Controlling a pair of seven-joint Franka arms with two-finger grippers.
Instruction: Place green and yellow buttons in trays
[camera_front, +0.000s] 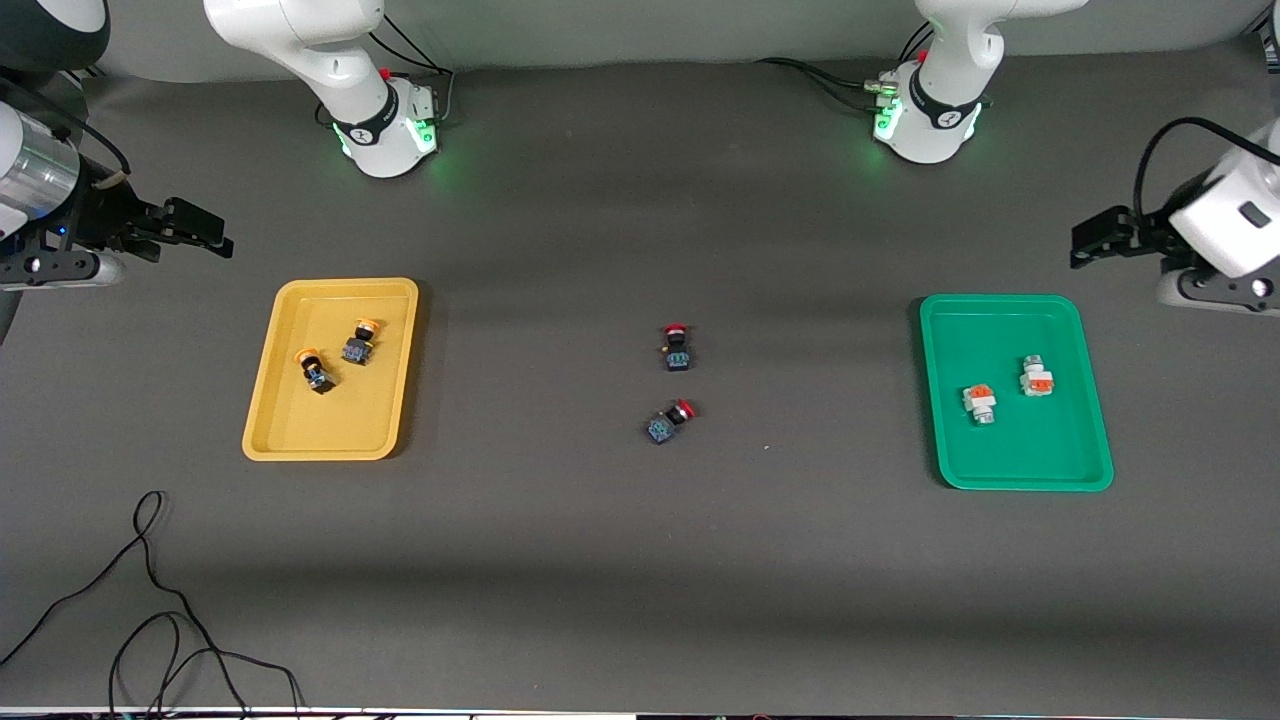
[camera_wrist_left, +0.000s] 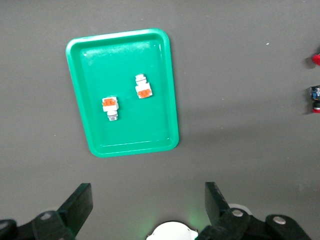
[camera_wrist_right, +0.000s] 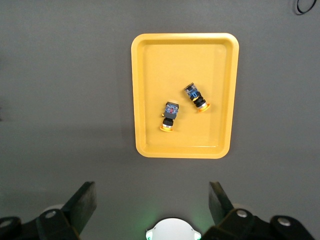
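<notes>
In the front view, two yellow-capped buttons (camera_front: 337, 356) are seen lying in the yellow tray (camera_front: 272, 420) below the raised right gripper (camera_front: 195, 228), and two white-bodied buttons (camera_front: 1008, 389) in the green tray (camera_front: 1080, 455) below the raised left gripper (camera_front: 1098, 238); two red-capped switches (camera_front: 674, 385) lie on the table (camera_front: 640, 560) between the trays, well apart from both grippers. In the left wrist view, the left gripper's fingers (camera_wrist_left: 80, 205) are spread wide and empty, with the green tray and its two buttons ahead of them. In the right wrist view, the right gripper's fingers (camera_wrist_right: 84, 202) are likewise parted and empty before the yellow tray; no writing can be read anywhere.

Two yellow buttons (camera_front: 338, 357), two white-bodied buttons (camera_front: 1008, 390), two red-capped switches (camera_front: 674, 385) (loose) and two trays (camera_front: 290, 440).
</notes>
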